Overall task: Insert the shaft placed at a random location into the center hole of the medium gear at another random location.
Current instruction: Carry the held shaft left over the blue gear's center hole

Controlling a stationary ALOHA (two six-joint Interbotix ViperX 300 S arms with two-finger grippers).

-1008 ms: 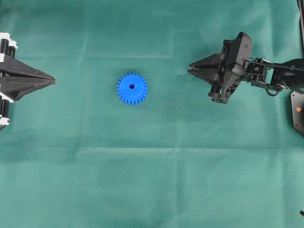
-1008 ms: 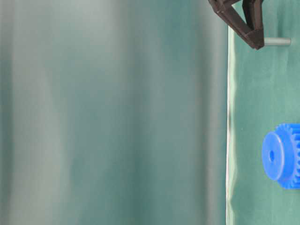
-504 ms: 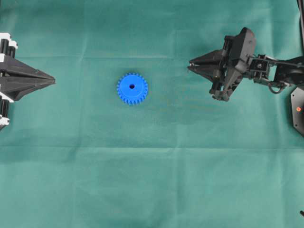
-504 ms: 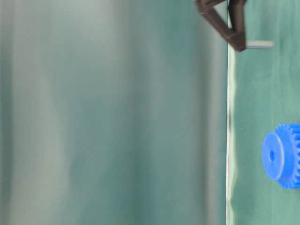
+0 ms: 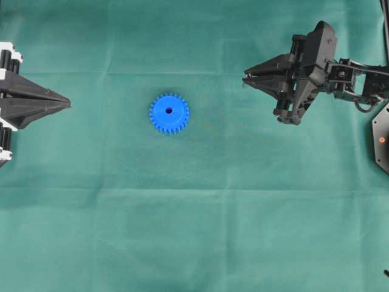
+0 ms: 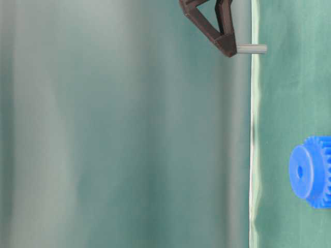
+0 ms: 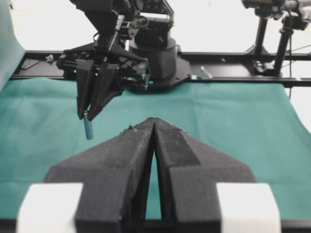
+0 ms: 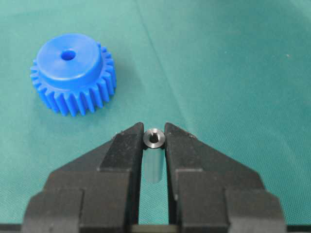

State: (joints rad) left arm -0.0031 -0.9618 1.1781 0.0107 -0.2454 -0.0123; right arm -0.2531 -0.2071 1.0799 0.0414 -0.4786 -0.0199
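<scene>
The medium gear (image 5: 169, 113), bright blue and toothed, lies flat on the green cloth left of centre, its center hole (image 5: 168, 111) facing up; it also shows in the right wrist view (image 8: 73, 73). My right gripper (image 5: 245, 79) hangs above the cloth well to the gear's right, shut on the shaft (image 8: 154, 138). The shaft is a short silvery pin that points down from the fingertips toward the cloth (image 6: 252, 49). My left gripper (image 5: 68, 103) is shut and empty at the left edge, pointing toward the gear.
A black base (image 5: 382, 143) with a red dot sits at the right edge. Green cloth (image 5: 194, 231) covers the whole table. In the left wrist view, the right arm's base (image 7: 153, 53) and a black rail stand at the far side.
My right gripper has lifted the shaft higher off the cloth and drifted slightly toward the far right. The gear and the left gripper have not moved.
</scene>
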